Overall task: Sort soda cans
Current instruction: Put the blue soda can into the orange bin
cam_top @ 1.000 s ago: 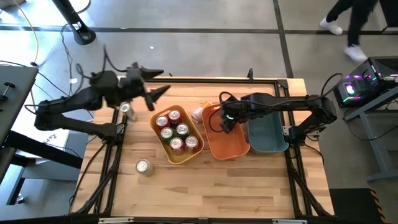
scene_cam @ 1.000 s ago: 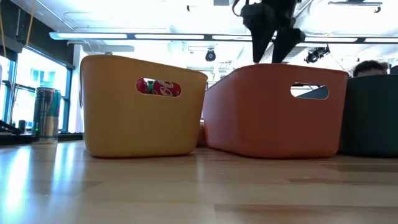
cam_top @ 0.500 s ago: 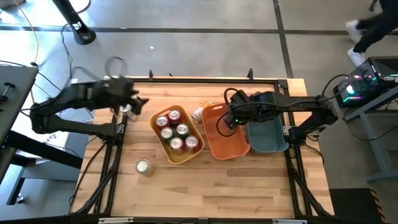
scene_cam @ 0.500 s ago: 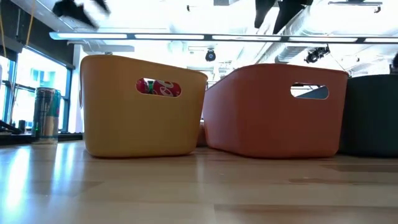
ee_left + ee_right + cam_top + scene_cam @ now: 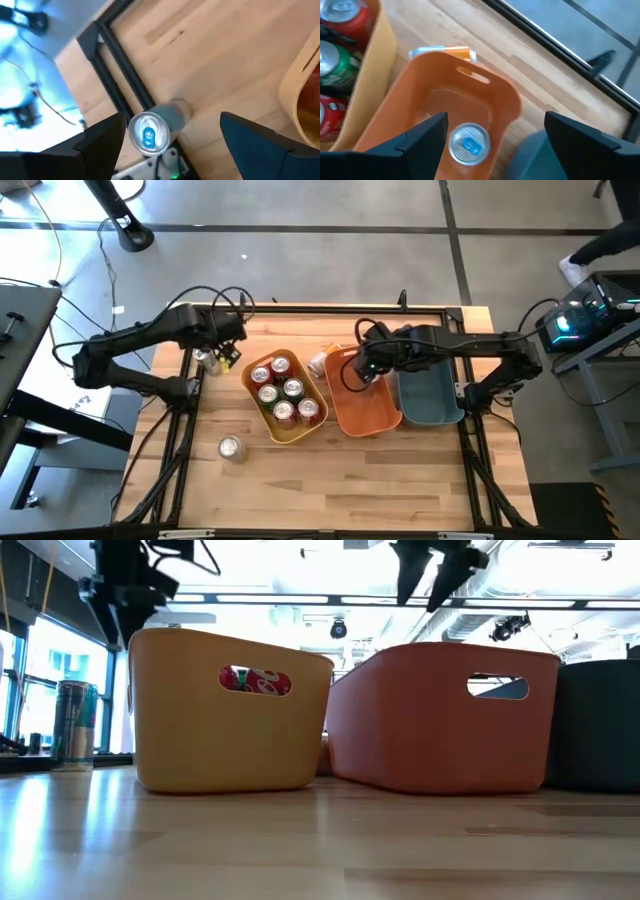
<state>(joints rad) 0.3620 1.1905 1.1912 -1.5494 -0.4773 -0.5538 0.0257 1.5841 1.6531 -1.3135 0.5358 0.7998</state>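
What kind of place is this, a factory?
More likely a robotics lab or workshop: two arms mounted at a framed wooden table, plastic bins of soda cans, and a computer desk alongside.

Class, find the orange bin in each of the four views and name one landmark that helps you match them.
High view: orange bin at the table's centre, between yellow bin and teal bin.
Low view: right of centre, beside the yellow bin.
Left wrist view: not in it.
Right wrist view: in the middle, holding one can.
Shared landmark: the yellow bin alongside it.
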